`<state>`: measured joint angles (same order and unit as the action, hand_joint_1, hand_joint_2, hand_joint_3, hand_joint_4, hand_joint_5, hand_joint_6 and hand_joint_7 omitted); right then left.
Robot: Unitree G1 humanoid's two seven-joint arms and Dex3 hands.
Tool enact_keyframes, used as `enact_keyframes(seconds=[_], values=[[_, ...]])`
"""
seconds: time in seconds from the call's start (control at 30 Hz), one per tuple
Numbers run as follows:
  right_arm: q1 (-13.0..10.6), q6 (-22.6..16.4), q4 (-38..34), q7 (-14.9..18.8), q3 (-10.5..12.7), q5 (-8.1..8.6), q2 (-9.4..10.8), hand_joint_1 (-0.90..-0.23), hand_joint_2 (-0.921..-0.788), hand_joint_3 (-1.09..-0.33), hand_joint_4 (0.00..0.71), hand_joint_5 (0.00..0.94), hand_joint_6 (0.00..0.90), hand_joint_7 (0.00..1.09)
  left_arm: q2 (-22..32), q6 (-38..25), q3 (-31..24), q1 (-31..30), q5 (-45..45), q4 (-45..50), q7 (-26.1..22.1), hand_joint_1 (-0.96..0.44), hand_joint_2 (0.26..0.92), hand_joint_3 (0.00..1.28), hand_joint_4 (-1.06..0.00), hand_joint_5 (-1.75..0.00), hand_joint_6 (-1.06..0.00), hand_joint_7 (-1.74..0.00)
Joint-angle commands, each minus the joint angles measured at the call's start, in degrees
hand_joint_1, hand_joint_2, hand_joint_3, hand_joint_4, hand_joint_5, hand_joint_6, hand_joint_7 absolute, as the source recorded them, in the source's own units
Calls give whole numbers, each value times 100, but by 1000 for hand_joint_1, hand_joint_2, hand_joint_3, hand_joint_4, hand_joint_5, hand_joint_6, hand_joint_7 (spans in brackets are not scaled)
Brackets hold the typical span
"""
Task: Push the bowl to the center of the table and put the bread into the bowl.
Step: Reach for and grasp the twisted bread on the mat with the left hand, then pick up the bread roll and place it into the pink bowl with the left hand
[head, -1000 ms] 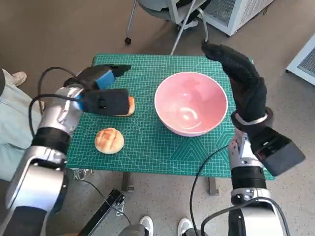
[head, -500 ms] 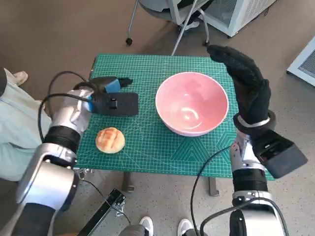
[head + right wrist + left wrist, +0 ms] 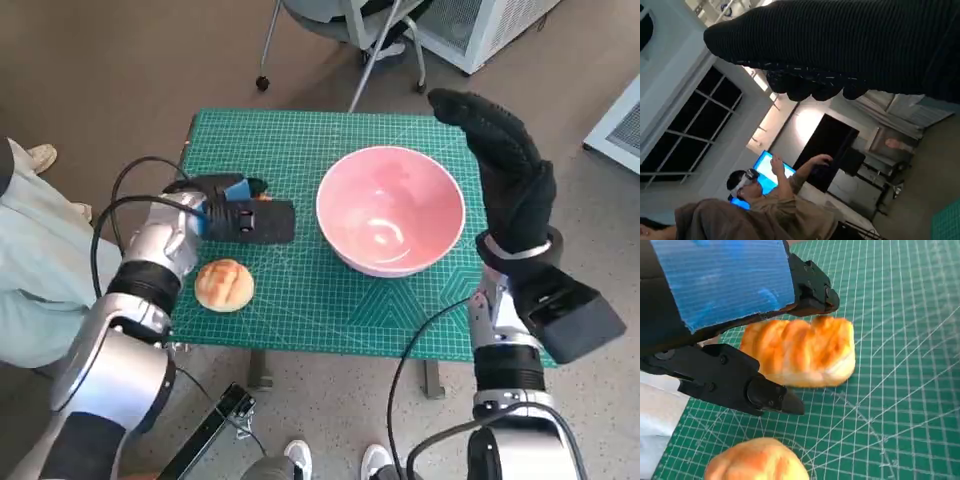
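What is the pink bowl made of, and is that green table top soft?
The bowl looks like glazed ceramic or hard plastic: smooth, with shiny light spots inside. The table top looks like a rubbery cutting mat, matte green with printed white grid lines; softness can't be seen.

My left hand (image 3: pixel 232 212) lay low over the left part of the table, forearm reaching in from the left edge, blue-taped back up. Its black fingers (image 3: pixel 735 385) were spread to either side of a loaf, one above and one below in the wrist view, not plainly clamped. My right hand (image 3: pixel 505 170) stood raised near the right edge, gloved fingers extended and together, holding nothing.
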<state>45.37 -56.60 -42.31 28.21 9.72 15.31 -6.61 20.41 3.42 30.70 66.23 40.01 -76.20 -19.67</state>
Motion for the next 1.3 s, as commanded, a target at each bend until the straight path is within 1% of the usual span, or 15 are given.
enact_keyframes(seconds=[0.03, 0.1, 0.13, 0.17, 0.2, 0.23, 0.27, 0.33, 0.37, 0.47, 0.73, 0.93, 1.07, 1.17, 1.3], values=[[-169, -46, -18, -49, -37, -94, -37, -579, -921, -670, 387, 1, 59, 867, -22, 97, 152, -134, 136, -57, 156, -118, 852, 17, -518, -80, -544, -103], [-170, -79, -46, -48, -40, -92, -44, -582, -921, -669, 386, 0, 57, 865, 25, 238, 194, -147, 175, -35, 328, -99, 875, 14, -624, -92, -609, -183], [-170, -95, -55, -47, -45, -96, -49, -581, -921, -668, 385, 0, 56, 864, 61, 323, 206, -141, 187, -19, 438, -86, 889, 10, -689, -108, -619, -310], [-170, -107, -61, -47, -49, -99, -52, -581, -921, -667, 385, 0, 55, 863, 85, 382, 216, -135, 193, -11, 516, -69, 896, 28, -679, -312, -614, -502], [-169, -111, -67, -34, -53, -88, -59, -579, -921, -667, 384, 0, 52, 861, 121, 454, 204, -116, 180, 3, 610, -44, 905, 73, -644, -628, -588, -803], [-170, -114, -70, -25, -56, -79, -65, -579, -921, -666, 384, 0, 51, 860, 145, 505, 197, -102, 170, 10, 674, -28, 910, 85, -641, -824, -587, -968], [-169, -108, -72, -10, -60, -63, -71, -579, -921, -666, 383, 0, 49, 859, 185, 574, 158, -72, 130, 25, 742, -18, 914, 93, -639, -949, -587, -1073], [-170, -94, -67, 12, -67, -35, -81, -577, -921, -665, 380, 0, 49, 859, 247, 679, 78, -8, 48, 51, 834, -9, 917, 87, -651, -1056, -601, -1139], [-170, -86, -63, 19, -71, -23, -86, -574, -921, -666, 379, 0, 48, 858, 271, 716, 43, 22, 12, 60, 866, -6, 918, 85, -654, -1107, -610, -1154], [-159, -52, -76, 57, -74, 35, -102, -570, -921, -666, 377, 0, 47, 858, 368, 840, -164, 178, -181, 146, 897, -2, 919, 83, -655, -1176, -623, -1162], [-167, -2, -50, 206, -79, 195, -135, -566, -921, -660, 367, 0, 54, 855, 570, 1196, -579, 596, -462, 502, 1096, 0, 920, 100, -634, -1180, -608, -1228], [-146, 28, -34, 283, -81, 286, -144, -562, -921, -658, 368, 2, 56, 852, 623, 1467, -887, 857, -681, 916, 1276, 1, 920, 100, -650, -1152, -591, -1256], [-144, 76, 3, 330, -79, 354, -135, -556, -921, -656, 373, 4, 59, 845, 586, 1605, -1091, 885, -869, 1415, 1308, 1, 920, 93, -665, -1140, -593, -1252], [-154, 99, 40, 334, -77, 362, -122, -566, -921, -642, 375, 5, 63, 838, 497, 1810, -1276, 762, -1091, 1981, 1314, 1, 920, 89, -670, -1136, -596, -1246], [-165, 157, 64, 346, -66, 390, -108, -576, -921, -622, 376, 5, 67, 831, 348, 2074, -1341, 654, -1233, 2310, 1317, 2, 920, 76, -689, -1118, -607, -1233]])
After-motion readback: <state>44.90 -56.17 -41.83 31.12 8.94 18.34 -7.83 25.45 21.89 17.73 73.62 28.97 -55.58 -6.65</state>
